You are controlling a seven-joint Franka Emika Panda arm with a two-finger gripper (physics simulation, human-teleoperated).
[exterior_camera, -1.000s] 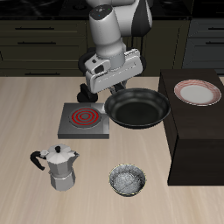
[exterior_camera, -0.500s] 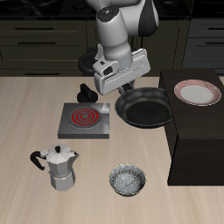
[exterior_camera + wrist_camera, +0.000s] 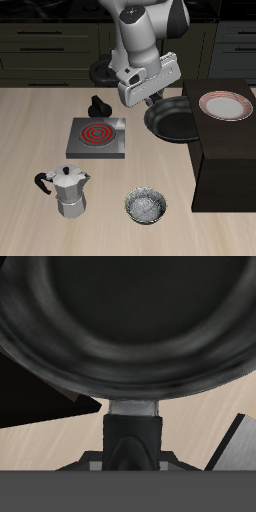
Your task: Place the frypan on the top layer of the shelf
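Observation:
The frypan (image 3: 172,120) is a round black shallow pan, held in the air just below the shelf's top, partly hidden behind the top's left edge. My gripper (image 3: 147,100) is shut on the pan's handle. In the wrist view the pan's bowl (image 3: 130,316) fills most of the frame and its handle (image 3: 131,431) runs back into the gripper; the fingertips show on both sides of the handle. The shelf (image 3: 225,160) is a large dark boxy unit with a flat top, beside the pan. A white plate with a red rim (image 3: 223,106) lies on the shelf's top.
A grey hotplate with a red coil (image 3: 97,135) lies on the table beside the pan. A metal moka pot (image 3: 67,190) and a small patterned metal bowl (image 3: 146,207) stand nearer the table's front edge. A small black object (image 3: 97,105) sits behind the hotplate.
My gripper has carried the frypan up and sideways, away from the hotplate and toward the shelf. The pan is now partly behind the shelf's top edge.

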